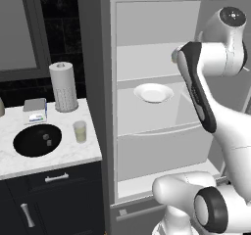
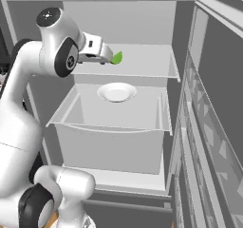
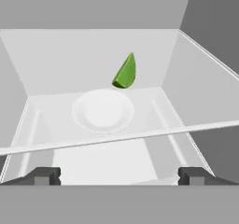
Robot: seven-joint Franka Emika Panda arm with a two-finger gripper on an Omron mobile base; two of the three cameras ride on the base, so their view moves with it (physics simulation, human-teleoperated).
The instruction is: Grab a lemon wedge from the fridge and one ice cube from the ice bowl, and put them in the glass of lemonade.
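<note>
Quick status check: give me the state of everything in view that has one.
fridge: door open.
lemon wedge: on upper shelf, not gripped.
white plate: empty, on shelf below the wedge.
hand: open, empty, facing the wedge.
ice bowl: on counter, cubes inside.
glass of lemonade: upright beside the bowl.

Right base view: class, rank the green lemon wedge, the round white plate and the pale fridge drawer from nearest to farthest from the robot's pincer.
1. Small green pointed lemon wedge: upper shelf, just ahead of the open pincer.
2. Round white plate: one level below.
3. Pale fridge drawer: lowest, under the plate.
</note>
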